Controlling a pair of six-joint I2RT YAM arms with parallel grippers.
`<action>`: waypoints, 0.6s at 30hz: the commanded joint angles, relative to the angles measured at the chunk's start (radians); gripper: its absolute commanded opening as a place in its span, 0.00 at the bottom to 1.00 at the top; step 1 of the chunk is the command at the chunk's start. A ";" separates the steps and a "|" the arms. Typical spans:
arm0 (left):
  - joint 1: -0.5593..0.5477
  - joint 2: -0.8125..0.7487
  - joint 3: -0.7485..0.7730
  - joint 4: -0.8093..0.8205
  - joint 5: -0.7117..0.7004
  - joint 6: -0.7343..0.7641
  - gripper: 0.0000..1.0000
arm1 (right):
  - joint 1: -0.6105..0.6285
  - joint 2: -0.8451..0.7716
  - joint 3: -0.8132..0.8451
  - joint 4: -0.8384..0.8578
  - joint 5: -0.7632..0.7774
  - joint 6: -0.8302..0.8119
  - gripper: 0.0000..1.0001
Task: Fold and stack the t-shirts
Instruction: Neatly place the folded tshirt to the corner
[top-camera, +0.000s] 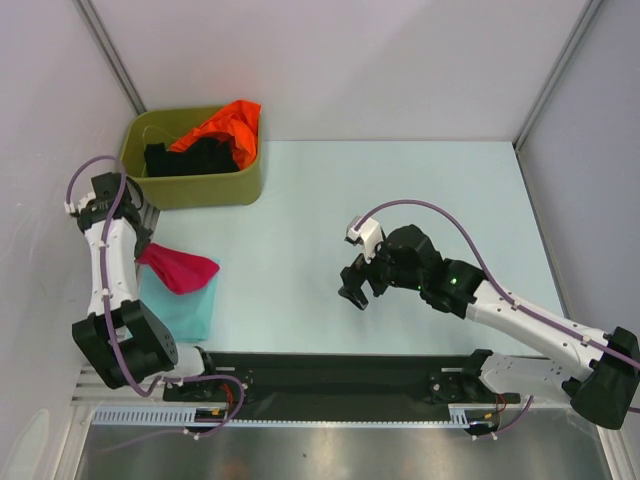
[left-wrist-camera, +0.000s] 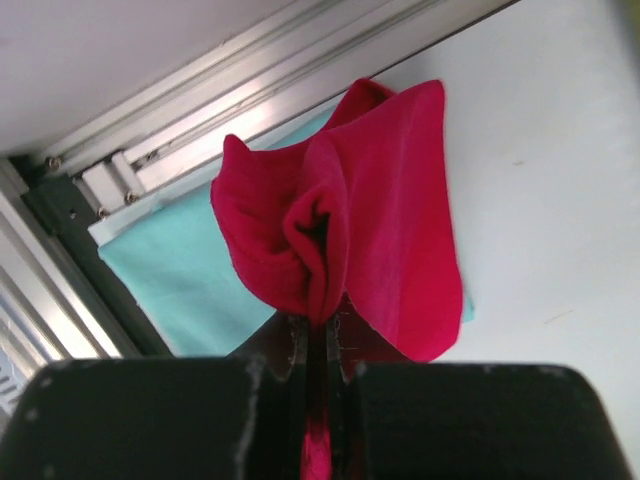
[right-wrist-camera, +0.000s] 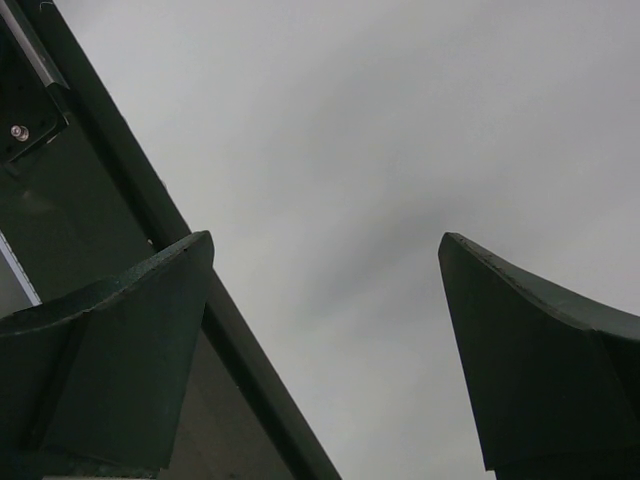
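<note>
A bunched crimson-red t-shirt (top-camera: 180, 270) (left-wrist-camera: 370, 220) hangs pinched in my left gripper (left-wrist-camera: 322, 325), which is shut on it near the table's left edge. Under it lies a pale teal t-shirt (top-camera: 185, 308) (left-wrist-camera: 170, 275), folded square and flat. An orange t-shirt (top-camera: 228, 125) and a black one (top-camera: 195, 158) are heaped in the olive-green tub (top-camera: 200, 188) at the back left. My right gripper (top-camera: 357, 285) (right-wrist-camera: 325, 350) hovers open over the table's middle, its fingers wide apart with nothing between them.
Aluminium frame rails (left-wrist-camera: 200, 110) run along the left edge beside the teal shirt. A black mat strip (top-camera: 330, 375) lies along the near edge between the arm bases. White walls close in the table on three sides.
</note>
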 joint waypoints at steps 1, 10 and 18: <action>0.047 -0.052 -0.077 0.009 0.023 -0.035 0.00 | 0.008 -0.012 0.010 0.010 -0.017 0.010 1.00; 0.101 -0.093 -0.212 -0.033 0.044 -0.161 0.00 | 0.018 -0.014 0.006 0.010 -0.019 0.012 1.00; 0.227 -0.144 -0.341 -0.019 0.076 -0.204 0.00 | 0.020 -0.017 -0.002 0.014 -0.022 0.018 1.00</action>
